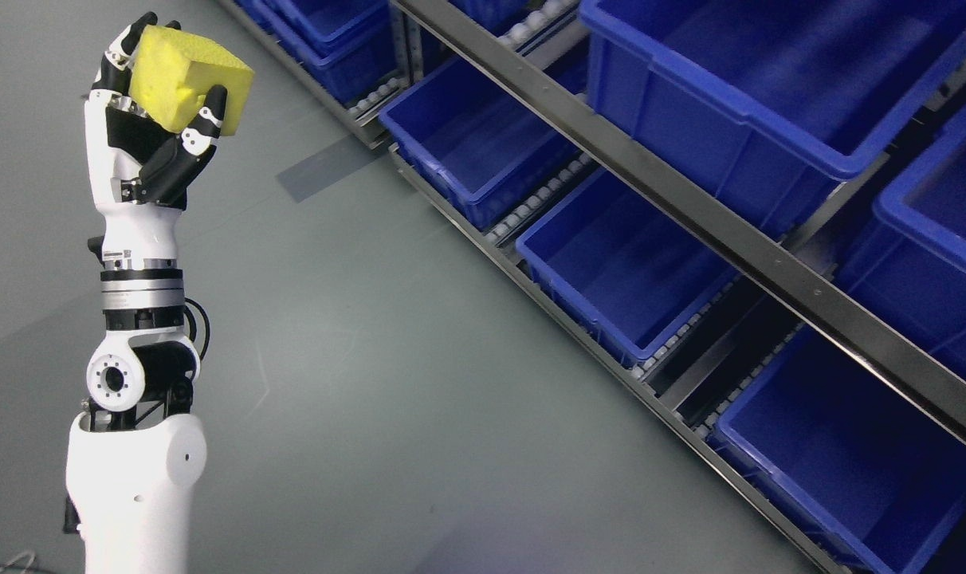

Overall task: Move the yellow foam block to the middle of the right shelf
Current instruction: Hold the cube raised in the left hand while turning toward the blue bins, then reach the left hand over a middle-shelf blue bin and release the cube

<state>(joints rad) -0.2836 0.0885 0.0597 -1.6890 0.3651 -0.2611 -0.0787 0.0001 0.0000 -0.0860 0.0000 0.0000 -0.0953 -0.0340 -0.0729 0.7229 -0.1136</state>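
Gripping: left hand (144, 119) clamps yellow foam block (186, 76) (fingertips) | well apart from shelf (690, 207)

Single head view, tilted, looking down at grey floor (387, 383), blue-bin shelving (690, 207) at right

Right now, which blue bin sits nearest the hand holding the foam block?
The blue bin at the top edge, just right of the left hand; the others lie farther right.

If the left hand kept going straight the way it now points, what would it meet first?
Probably nothing: the left hand, shut on the yellow foam block, points up-picture over bare floor; the blue bins lie off to the right. Depth is unclear.
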